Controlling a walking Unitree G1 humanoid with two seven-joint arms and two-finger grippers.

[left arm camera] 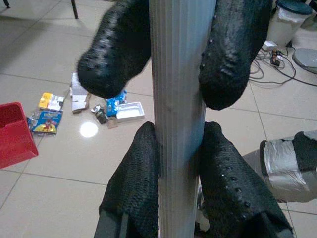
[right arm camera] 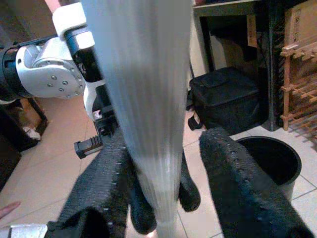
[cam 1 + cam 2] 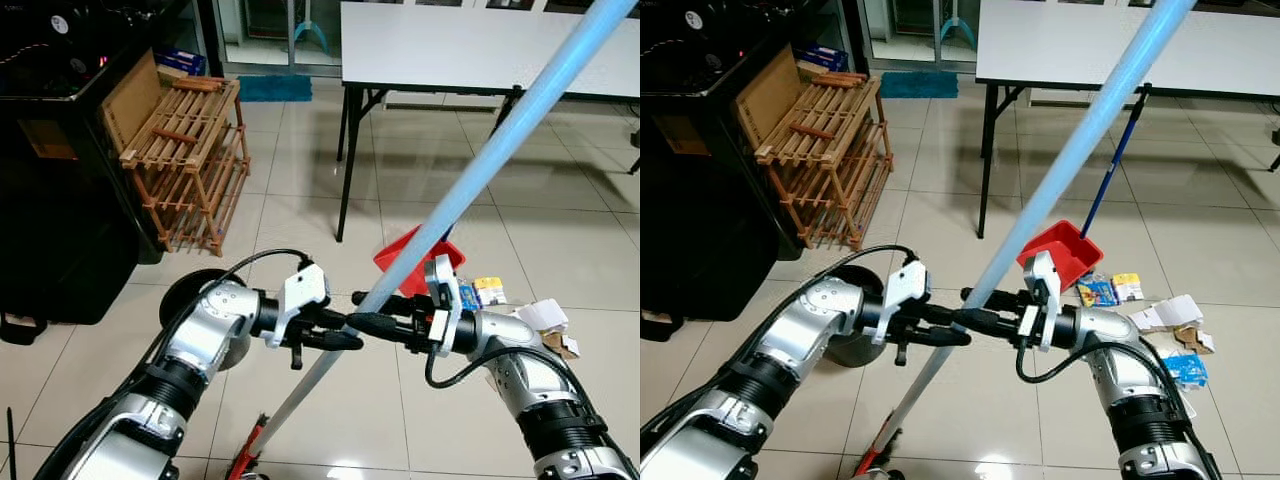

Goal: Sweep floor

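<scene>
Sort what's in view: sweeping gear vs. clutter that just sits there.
Job:
broom handle, held by left gripper
red dustpan
scattered wrappers and paper scraps on the floor
black bin

Just there:
wooden rack
white table
black cabinet
black bag
</scene>
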